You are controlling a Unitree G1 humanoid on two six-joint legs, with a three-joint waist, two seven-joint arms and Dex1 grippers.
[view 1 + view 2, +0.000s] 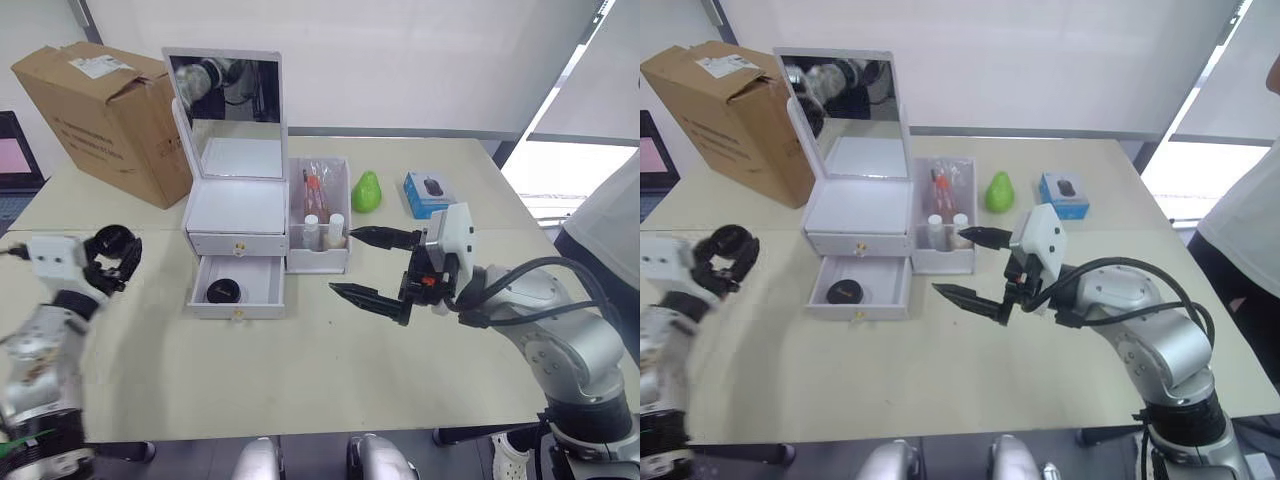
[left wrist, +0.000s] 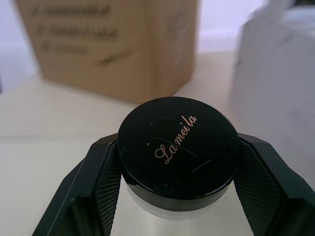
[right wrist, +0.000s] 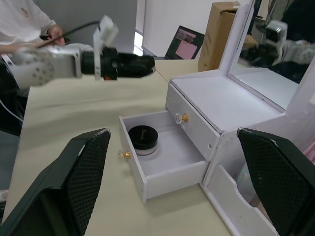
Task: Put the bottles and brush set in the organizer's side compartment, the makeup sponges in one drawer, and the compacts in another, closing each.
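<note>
Gripping a black-lidded compact [image 2: 178,147] between both fingers, left gripper [image 1: 112,256] hovering well left of the organizer [image 1: 240,205], lid up. Open lower drawer [image 1: 238,287] lying to that gripper's right, pulled out toward the robot, second compact [image 1: 221,291] already resting inside near its left end; upper drawer [image 1: 238,243] shut. Bottles [image 1: 324,231] and brush set [image 1: 316,190] standing in the side compartment [image 1: 320,215] on the organizer's right. Right gripper [image 1: 372,267] just right of the drawers, fingers spread wide, holding nothing. Left arm likely best placed for the drop; right nearer the drawer front for closing.
</note>
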